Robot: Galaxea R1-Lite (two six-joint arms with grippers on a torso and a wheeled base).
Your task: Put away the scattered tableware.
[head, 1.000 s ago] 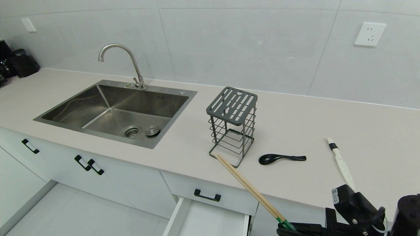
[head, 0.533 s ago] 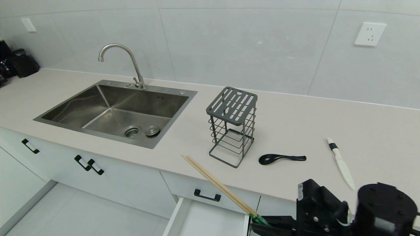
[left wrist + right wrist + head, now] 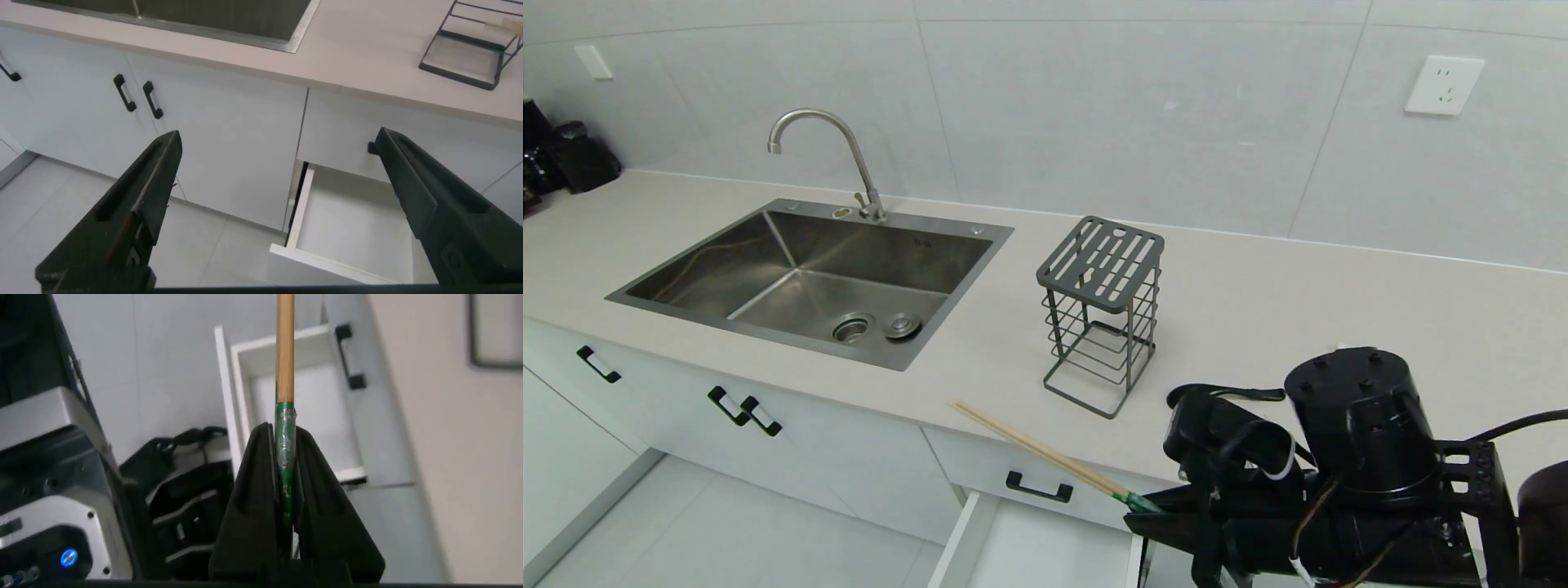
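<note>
A pair of wooden chopsticks [image 3: 1037, 451] with green-taped ends is held in my right gripper [image 3: 1145, 508], which is shut on them at the taped end. They slant over the counter's front edge, above the open white drawer [image 3: 1045, 543]. In the right wrist view the chopsticks [image 3: 284, 351] run out from the right gripper [image 3: 282, 434] over the drawer [image 3: 298, 400]. The black spoon [image 3: 1256, 394] lies on the counter, mostly hidden behind my right arm. My left gripper [image 3: 274, 143] is open and holds nothing, in front of the cabinets near the drawer [image 3: 351, 224].
A dark wire rack [image 3: 1101, 314] stands on the counter right of the steel sink [image 3: 809, 278] and faucet [image 3: 849, 155]. Cabinet doors with black handles [image 3: 743, 411] lie below the counter. The drawer front above the open drawer has a black handle [image 3: 1039, 488].
My right arm has swung left further into view, carrying the chopsticks from the rack's front corner out over the counter edge and drawer. The arm now covers the knife and most of the spoon.
</note>
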